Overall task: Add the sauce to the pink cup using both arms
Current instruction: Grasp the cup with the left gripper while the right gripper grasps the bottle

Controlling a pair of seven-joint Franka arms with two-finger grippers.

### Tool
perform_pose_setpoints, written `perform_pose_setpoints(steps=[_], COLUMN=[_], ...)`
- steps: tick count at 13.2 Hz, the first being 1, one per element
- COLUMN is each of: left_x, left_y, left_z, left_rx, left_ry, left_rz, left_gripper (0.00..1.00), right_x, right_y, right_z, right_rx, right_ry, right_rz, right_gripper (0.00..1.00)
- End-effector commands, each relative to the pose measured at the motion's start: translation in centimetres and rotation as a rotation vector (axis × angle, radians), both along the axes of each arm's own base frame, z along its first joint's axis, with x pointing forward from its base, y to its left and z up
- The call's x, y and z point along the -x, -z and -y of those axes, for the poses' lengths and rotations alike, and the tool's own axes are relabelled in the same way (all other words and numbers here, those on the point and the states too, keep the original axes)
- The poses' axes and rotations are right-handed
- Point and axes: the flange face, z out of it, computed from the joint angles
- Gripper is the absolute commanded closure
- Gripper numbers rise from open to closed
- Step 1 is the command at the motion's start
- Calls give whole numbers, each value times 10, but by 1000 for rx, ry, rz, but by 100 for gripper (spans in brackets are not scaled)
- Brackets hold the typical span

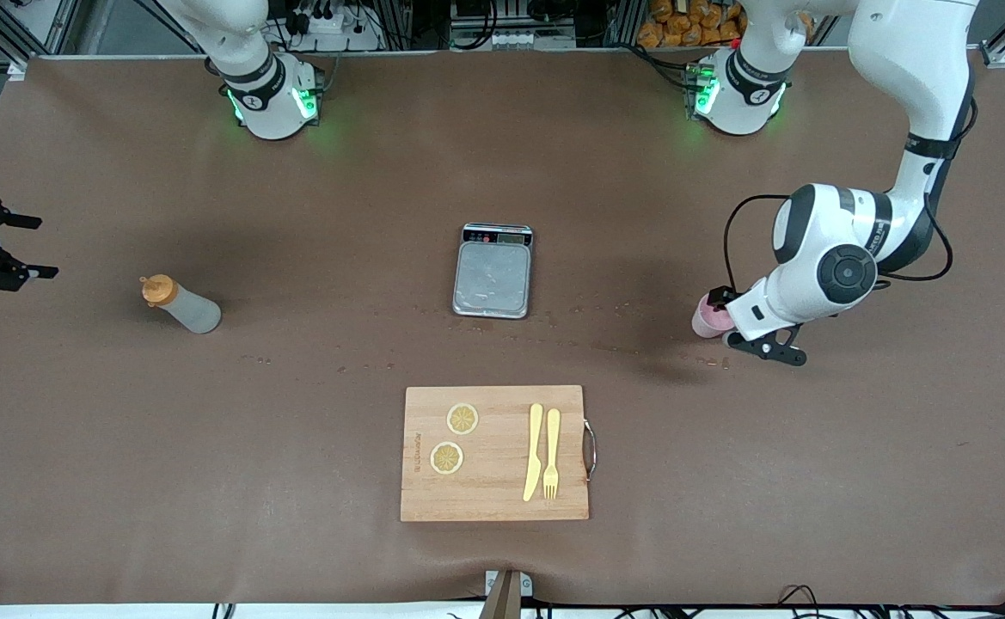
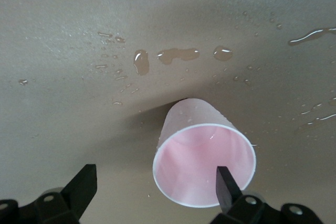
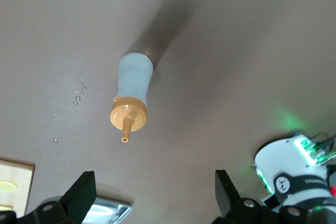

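Nearest the front camera, the wooden cutting board (image 1: 494,453) lies at the tabletop's (image 1: 210,481) near edge with two lemon slices (image 1: 455,438), a yellow knife (image 1: 534,451) and a yellow fork (image 1: 551,453) on it, well apart from both grippers and out of their way.

Farther up, toward the left arm's end of the tabletop, the pink cup (image 1: 710,316) stands upright. The left gripper (image 1: 751,331) sits low just beside it, fingers (image 2: 227,184) spread wide and empty. In the left wrist view one finger overlaps the rim while the other stands clear, so the cup is not yet centred between them. This looks like an approach for a grasp from above. Spilled droplets (image 2: 168,56) wet the surface near the cup, which may make its footing slippery.

Toward the right arm's end, the sauce bottle (image 1: 180,305) stands alone, orange cap up. The right gripper (image 1: 12,249) hangs over that edge of the tabletop, fingers (image 3: 81,195) open and empty, apparently aimed at the bottle with nothing between.

Farthest, the scale (image 1: 493,271) sits mid-table between cup and bottle, its tray bare.
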Motion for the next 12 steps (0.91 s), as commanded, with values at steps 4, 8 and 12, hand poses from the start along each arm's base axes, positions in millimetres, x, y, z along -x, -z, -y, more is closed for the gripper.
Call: perform_pose_setpoints(steps=[4, 8, 12], left_x=[-4, -4, -9], left_y=[24, 26, 5], left_z=[-1, 2, 1], left_rx=[-5, -7, 0], left_ry=[15, 23, 29], left_rz=[-29, -30, 6], left_gripper=[100, 100, 100], right_x=[6, 16, 30], right_y=[77, 130, 188], right_z=[40, 59, 76], right_rx=[-258, -418, -532], right_ry=[172, 275, 338], right_rz=[-61, -99, -110], right_gripper=[0, 0, 0])
